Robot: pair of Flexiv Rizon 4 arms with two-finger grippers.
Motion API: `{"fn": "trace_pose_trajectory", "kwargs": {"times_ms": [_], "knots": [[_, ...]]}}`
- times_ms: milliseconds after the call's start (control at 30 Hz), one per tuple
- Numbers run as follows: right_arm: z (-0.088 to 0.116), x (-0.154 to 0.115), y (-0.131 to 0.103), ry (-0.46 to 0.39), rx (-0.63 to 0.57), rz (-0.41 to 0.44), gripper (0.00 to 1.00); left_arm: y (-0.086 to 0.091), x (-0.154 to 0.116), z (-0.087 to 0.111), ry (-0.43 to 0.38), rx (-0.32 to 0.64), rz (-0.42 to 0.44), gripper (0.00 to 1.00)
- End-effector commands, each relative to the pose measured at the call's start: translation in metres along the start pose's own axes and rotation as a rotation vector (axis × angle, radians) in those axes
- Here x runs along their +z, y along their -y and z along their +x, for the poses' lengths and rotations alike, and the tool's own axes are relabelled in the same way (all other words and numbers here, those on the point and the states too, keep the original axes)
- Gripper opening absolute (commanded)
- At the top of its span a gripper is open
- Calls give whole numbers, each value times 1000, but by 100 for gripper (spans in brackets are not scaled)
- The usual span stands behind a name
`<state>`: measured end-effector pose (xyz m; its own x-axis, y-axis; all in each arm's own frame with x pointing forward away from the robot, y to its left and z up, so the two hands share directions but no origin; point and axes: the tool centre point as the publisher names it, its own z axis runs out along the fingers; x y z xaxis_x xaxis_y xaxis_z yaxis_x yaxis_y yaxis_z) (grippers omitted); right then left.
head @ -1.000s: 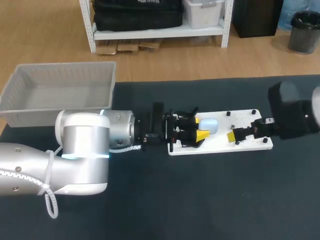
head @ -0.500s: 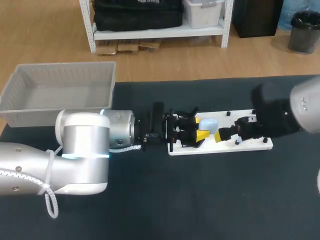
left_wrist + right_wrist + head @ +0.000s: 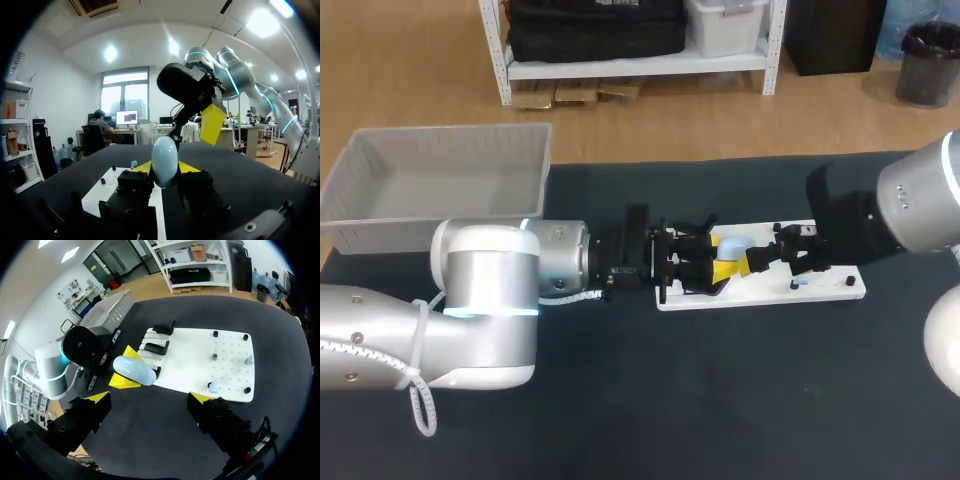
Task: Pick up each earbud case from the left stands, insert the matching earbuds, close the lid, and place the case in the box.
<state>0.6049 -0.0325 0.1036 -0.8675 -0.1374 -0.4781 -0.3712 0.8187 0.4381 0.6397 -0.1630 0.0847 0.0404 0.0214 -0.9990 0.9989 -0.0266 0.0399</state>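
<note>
Pale blue earbud case [image 3: 736, 247] is at the left end of the white board [image 3: 825, 287], pinched from both sides by the left gripper [image 3: 713, 256] and stood on its end, prob. so buds can drop in; can't tell if the lid is open. Over the board's middle hangs the right gripper [image 3: 772, 254], fingers wide apart, holding nothing, maybe ready to fetch a bud. Small blue earbuds [image 3: 213, 387] wait on the board's right part. Far off the board's left end is the grey box [image 3: 440, 180], for later.
</note>
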Motion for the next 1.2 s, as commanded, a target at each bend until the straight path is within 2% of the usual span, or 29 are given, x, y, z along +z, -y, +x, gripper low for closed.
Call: {"fn": "trace_pose_trajectory", "kwargs": {"times_ms": [33,1200], "knots": [[-3,7,1,6,3,1,100,-2,0,1,1,-1,4,0],[-17,13,12,40,38,50,100,-2,0,1,1,-1,4,0]]}}
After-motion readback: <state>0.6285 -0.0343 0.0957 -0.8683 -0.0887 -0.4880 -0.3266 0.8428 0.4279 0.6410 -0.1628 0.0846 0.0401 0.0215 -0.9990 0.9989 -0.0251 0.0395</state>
